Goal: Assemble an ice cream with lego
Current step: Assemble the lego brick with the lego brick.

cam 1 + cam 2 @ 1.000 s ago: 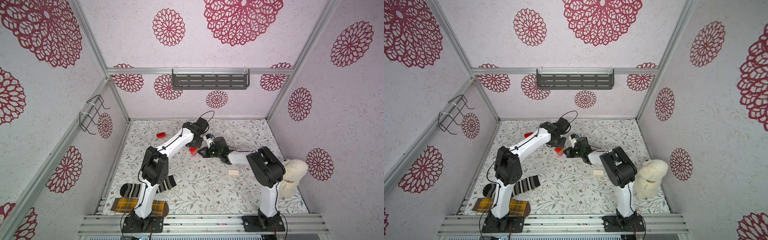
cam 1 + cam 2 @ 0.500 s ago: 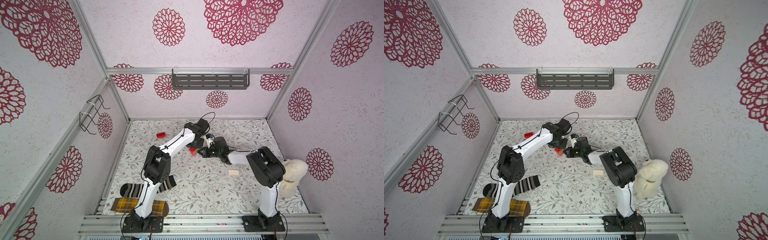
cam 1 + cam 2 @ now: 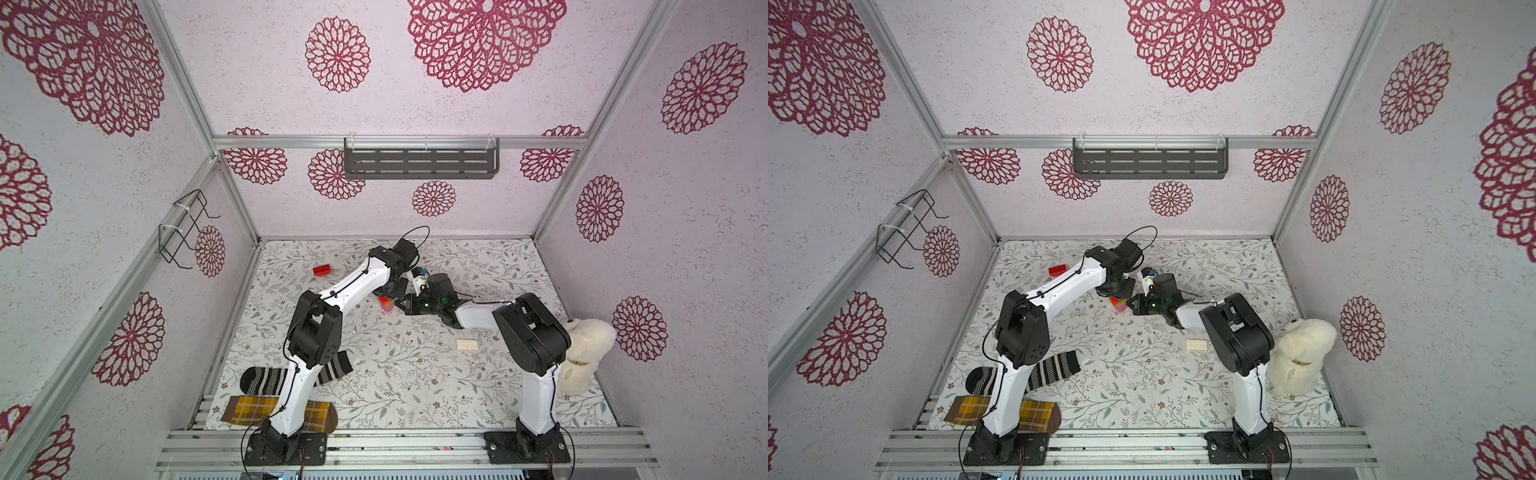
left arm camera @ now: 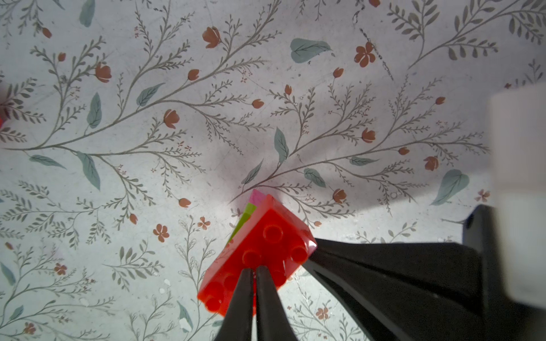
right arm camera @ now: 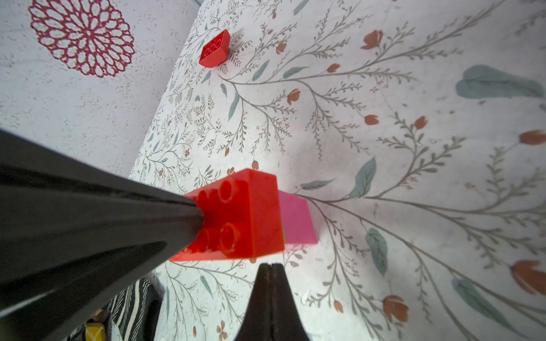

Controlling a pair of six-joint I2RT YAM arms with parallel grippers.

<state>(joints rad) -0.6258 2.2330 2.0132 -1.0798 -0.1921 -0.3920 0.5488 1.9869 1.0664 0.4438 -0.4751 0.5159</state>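
The stack (image 3: 387,304) stands upright near the middle of the table (image 3: 415,395) and is only part built. A red brick (image 4: 266,251) lies studs-up across a narrower stem, with a green brick (image 4: 240,221) and a pink brick (image 5: 295,220) showing beneath it. The red brick overhangs the stem along its length.

Your left gripper (image 4: 253,269) meets the stack from above with its tips on the studded top. Its fingers are nearly together, with only a thin slit between them and nothing pinched. Your right gripper (image 5: 271,265) is fully closed and empty, its tip just beside a long side of the red brick. Whether it touches I cannot tell.

I judge the white brick (image 3: 467,344) comes next. It lies flat, studs up, well apart from the stack, back toward the arm bases and close by the right arm's elbow. That makes the right arm the nearer one, though its gripper points away from the piece. The white brick's long axis runs from side to side across the table in both top views. How that compares with the red brick's axis is too small to tell there, so a wrist turn may be needed.

The second red brick (image 3: 322,270) lies on the far side of the left arm, well apart.
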